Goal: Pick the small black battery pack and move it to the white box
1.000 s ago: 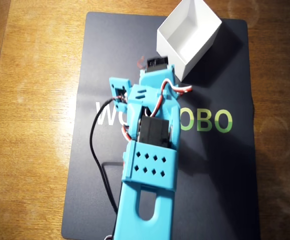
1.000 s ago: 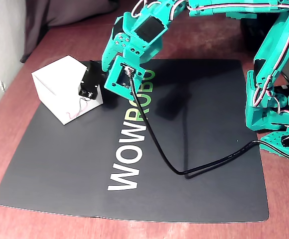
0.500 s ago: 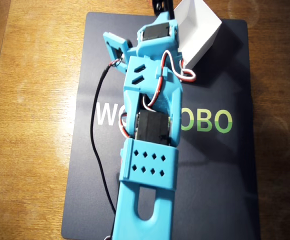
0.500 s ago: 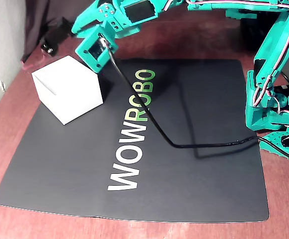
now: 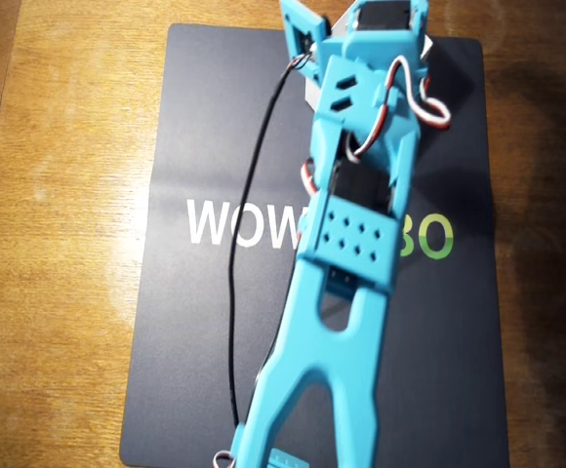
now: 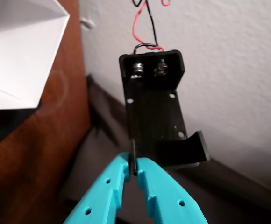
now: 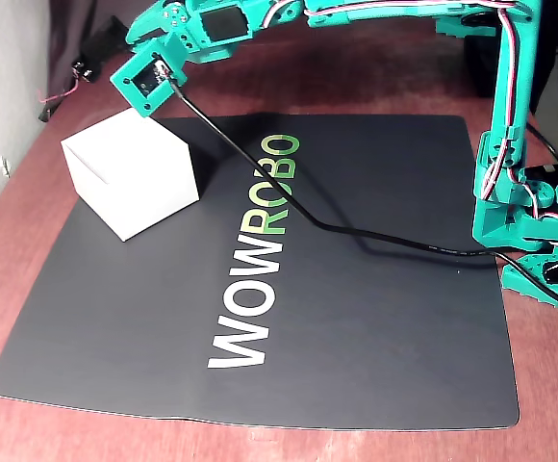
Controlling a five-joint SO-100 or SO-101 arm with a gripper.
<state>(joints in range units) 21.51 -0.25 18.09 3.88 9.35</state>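
Black battery pack point(image 6: 155, 116) pinched by one thin edge in clenched jaws, beyond white box point(image 7: 130, 183); liable to slip or miss.

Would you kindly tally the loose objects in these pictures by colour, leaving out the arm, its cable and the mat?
Black: 1, the small black battery pack, held in the gripper.
White: 1, the white box.
Total: 2.

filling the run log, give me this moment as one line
pincer: shut on battery pack edge | pack: lifted, wires hanging from far end | white box: on black mat, pack not inside
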